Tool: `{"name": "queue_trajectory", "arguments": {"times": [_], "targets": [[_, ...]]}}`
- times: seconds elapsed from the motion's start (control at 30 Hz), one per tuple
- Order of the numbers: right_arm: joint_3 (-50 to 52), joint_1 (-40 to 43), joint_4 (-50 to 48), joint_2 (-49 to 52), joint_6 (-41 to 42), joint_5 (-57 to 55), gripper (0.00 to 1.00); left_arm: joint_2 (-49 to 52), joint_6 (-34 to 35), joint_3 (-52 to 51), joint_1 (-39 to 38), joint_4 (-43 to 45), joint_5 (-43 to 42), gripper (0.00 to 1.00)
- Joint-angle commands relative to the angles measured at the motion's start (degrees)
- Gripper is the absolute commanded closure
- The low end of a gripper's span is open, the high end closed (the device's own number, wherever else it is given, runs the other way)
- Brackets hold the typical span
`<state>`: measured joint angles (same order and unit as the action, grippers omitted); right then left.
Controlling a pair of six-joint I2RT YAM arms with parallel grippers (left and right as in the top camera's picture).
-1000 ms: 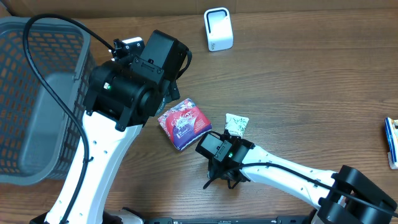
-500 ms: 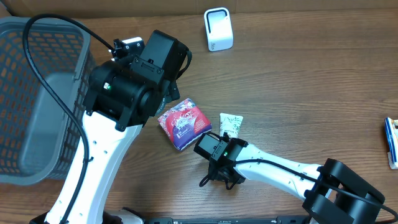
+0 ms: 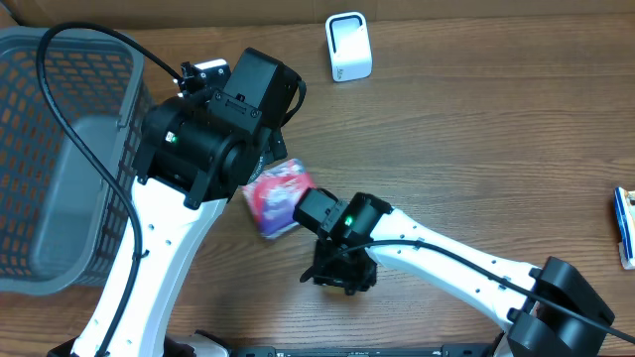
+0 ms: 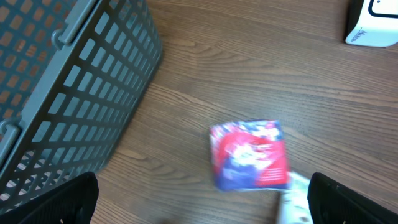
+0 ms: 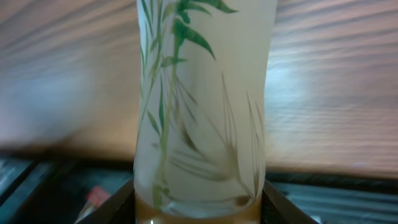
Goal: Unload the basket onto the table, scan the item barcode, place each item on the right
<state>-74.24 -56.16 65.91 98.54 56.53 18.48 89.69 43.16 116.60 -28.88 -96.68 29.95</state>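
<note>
Squeeze tube, one only, pale and glossy with green leaf sprigs printed on it, sits grasped at its lower end between the fingers of my right hand. It is over the wood-grain bench, just beside one crinkly red-and-blue snack packet, which looks blurred. My left hand hangs released above that packet, nothing between its fingers. One grey plastic lattice basket stands at the left. One white boxy scanner stands at the far edge, well apart.
</note>
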Motion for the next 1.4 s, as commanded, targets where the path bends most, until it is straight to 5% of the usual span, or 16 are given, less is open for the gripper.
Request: {"name": "queue_trajectory", "arguments": {"times": [0.0, 0.23, 0.63, 0.73, 1.0, 1.37], "targets": [[-4.7, 0.0, 0.5, -2.3, -5.6, 15.0, 0.62, 0.0, 0.6, 0.0, -0.3, -0.1, 0.0, 0.01], [-5.0, 0.7, 3.4, -2.3, -6.0, 31.8, 0.68, 0.0, 0.6, 0.0, -0.3, -0.1, 0.0, 0.0], [-5.0, 13.2, 6.9, -2.3, -5.7, 40.0, 0.66, 0.0, 0.6, 0.0, -0.3, -0.1, 0.0, 0.0], [-5.0, 17.4, 6.8, -2.3, -5.8, 39.3, 0.51, 0.0, 0.6, 0.0, -0.3, -0.1, 0.0, 0.0], [-4.9, 28.2, 6.7, -2.3, -5.8, 31.7, 0.62, 0.0, 0.6, 0.0, -0.3, -0.1, 0.0, 0.0], [-4.9, 38.5, 3.6, -1.2, -6.1, 19.4, 0.61, 0.0, 0.6, 0.0, -0.3, -0.1, 0.0, 0.0]]}}
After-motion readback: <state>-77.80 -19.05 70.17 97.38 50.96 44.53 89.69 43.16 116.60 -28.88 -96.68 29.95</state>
